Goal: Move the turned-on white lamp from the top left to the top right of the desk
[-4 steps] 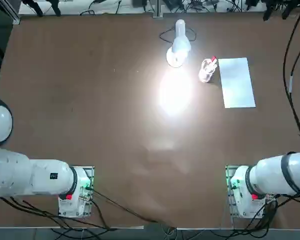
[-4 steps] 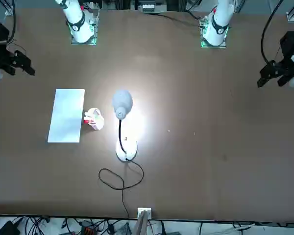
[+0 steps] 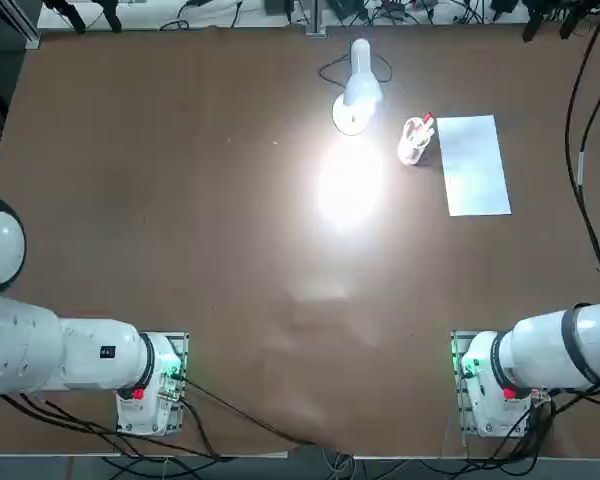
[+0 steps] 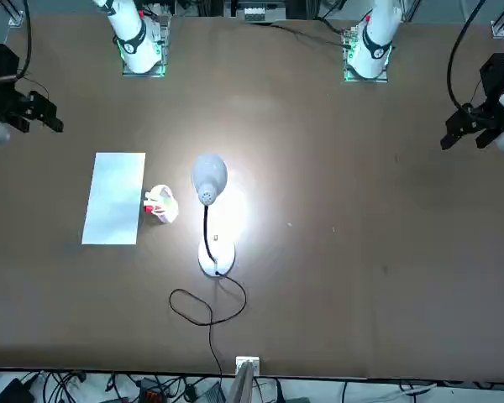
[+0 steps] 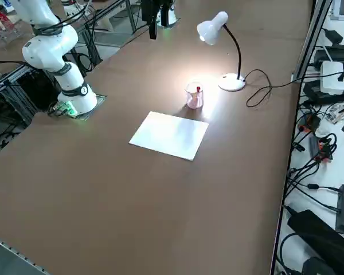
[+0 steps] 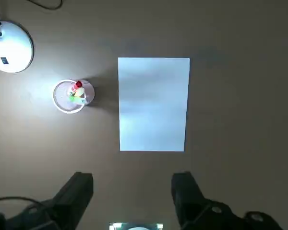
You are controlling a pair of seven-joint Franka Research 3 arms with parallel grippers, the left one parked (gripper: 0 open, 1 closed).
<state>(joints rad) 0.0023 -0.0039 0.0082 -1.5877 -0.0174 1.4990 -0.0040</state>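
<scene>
The white lamp (image 3: 356,100) stands lit near the far edge of the brown desk (image 3: 180,200), a little right of the middle. Its head (image 4: 208,180) throws a bright patch on the wood, and its round base (image 4: 216,259) trails a thin black cord (image 4: 203,312) to the far edge. In the right side view the lamp (image 5: 231,82) stands beyond the cup. My right gripper (image 6: 132,191) hangs open and empty high above the desk's right side, well away from the lamp. The front view shows this gripper (image 4: 42,113) left of the paper.
A clear cup of pens (image 3: 414,140) stands just right of the lamp, and a white paper sheet (image 3: 473,165) lies beside it further right. Cables and gear (image 5: 327,114) run along the far edge. A socket (image 4: 247,364) sits at that edge.
My right gripper has drifted very slightly. The lamp, the cup and the paper stand where they were.
</scene>
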